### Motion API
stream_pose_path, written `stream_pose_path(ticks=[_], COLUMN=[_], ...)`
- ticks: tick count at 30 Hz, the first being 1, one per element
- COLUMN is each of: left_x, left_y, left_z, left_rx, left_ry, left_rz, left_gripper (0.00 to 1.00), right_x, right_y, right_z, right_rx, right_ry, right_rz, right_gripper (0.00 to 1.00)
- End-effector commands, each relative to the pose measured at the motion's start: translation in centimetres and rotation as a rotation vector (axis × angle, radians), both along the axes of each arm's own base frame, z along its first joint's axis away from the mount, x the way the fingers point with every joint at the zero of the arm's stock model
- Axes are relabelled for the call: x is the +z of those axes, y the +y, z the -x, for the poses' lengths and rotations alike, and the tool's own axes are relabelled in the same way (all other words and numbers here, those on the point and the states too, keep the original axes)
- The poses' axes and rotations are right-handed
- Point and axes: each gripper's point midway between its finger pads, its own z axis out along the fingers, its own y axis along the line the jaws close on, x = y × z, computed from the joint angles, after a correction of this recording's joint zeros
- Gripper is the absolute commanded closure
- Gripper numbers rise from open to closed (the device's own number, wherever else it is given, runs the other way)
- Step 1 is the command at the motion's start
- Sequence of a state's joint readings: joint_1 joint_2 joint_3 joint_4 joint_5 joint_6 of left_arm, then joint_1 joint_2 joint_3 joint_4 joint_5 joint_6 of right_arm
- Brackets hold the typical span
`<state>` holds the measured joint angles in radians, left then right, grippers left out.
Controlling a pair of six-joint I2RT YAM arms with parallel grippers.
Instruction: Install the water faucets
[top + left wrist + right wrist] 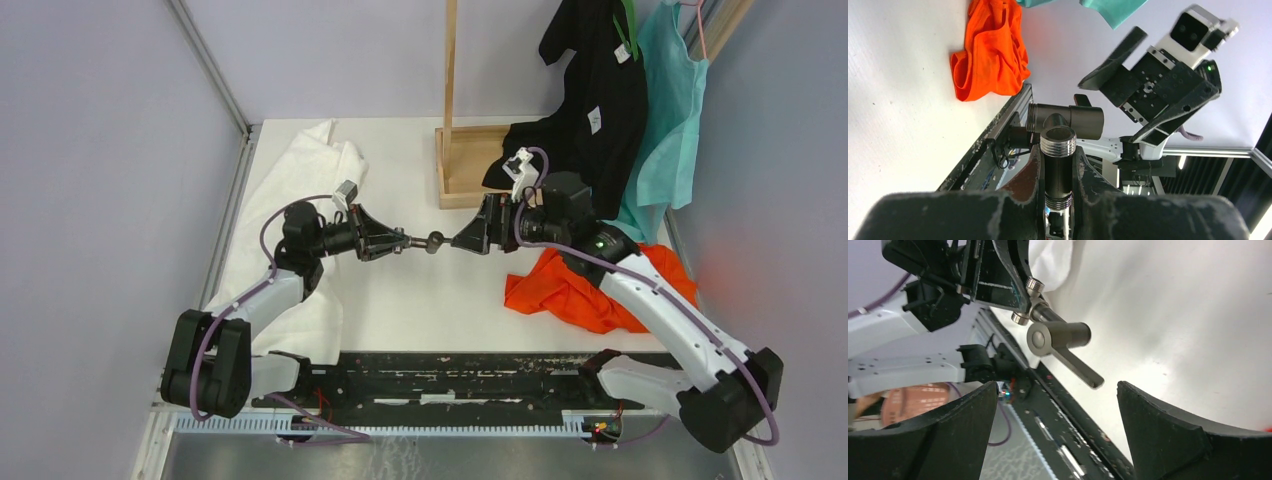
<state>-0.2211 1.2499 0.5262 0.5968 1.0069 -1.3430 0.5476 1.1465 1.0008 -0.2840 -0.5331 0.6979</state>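
Note:
My left gripper (388, 243) is shut on the larger dark faucet fitting (1058, 170), a tube with silver threaded ends, and holds it above the table. The shorter fitting (1068, 117) with a lever handle (1078, 367) sits on its stem, pointing toward the right arm; the two appear joined (432, 241). My right gripper (468, 238) is open and empty just beyond the handle's end, jaws wide apart and not touching it. It shows in the left wrist view (1115, 107). In the right wrist view my gripper (1057, 387) frames the faucet (1058, 337) from below.
An orange cloth (580, 290) lies on the table under the right arm. A white cloth (300, 190) lies at the left. A wooden stand (462, 165) with black and teal garments (610, 100) is at the back right. A black rail (450, 375) runs along the near edge.

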Motion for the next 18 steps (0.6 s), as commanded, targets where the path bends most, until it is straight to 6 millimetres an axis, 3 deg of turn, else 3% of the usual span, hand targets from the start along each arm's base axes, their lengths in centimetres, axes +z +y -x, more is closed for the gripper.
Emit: stream_pose_path(ticks=[1, 4, 6, 8, 12, 15, 18], left_x=[2.2, 2.4, 2.6, 2.9, 2.7, 2.5, 2.5], left_y=[-0.1, -0.2, -0.2, -0.1, -0.1, -0.1, -0.1], left_z=[-0.4, -0.3, -0.4, -0.4, -0.5, -0.5, -0.3], left_rx=[-0.014, -0.017, -0.013, -0.009, -0.006, -0.006, -0.009], left_ry=[-0.073, -0.061, -0.058, -0.067, -0.062, -0.057, -0.056], left_rz=[0.014, 0.020, 0.019, 0.020, 0.012, 0.010, 0.010], left_gripper=[0.97, 0.97, 0.97, 0.97, 0.97, 0.97, 0.97], right_x=[2.8, 4.8, 5.6, 5.6, 3.8, 1.7, 0.4], right_y=[-3.3, -2.5, -1.2, 0.0, 3.3, 4.5, 4.6], right_z=[0.1, 1.3, 2.5, 3.7, 6.5, 6.1, 3.9], right_rx=[-0.021, 0.054, 0.147, 0.227, 0.366, 0.358, 0.267], right_ry=[-0.269, -0.340, -0.370, -0.388, -0.419, -0.402, -0.381], right_rz=[0.151, 0.089, 0.034, 0.022, 0.086, 0.183, 0.254], right_gripper=[0.07, 0.16, 0.36, 0.57, 0.71, 0.82, 0.86])
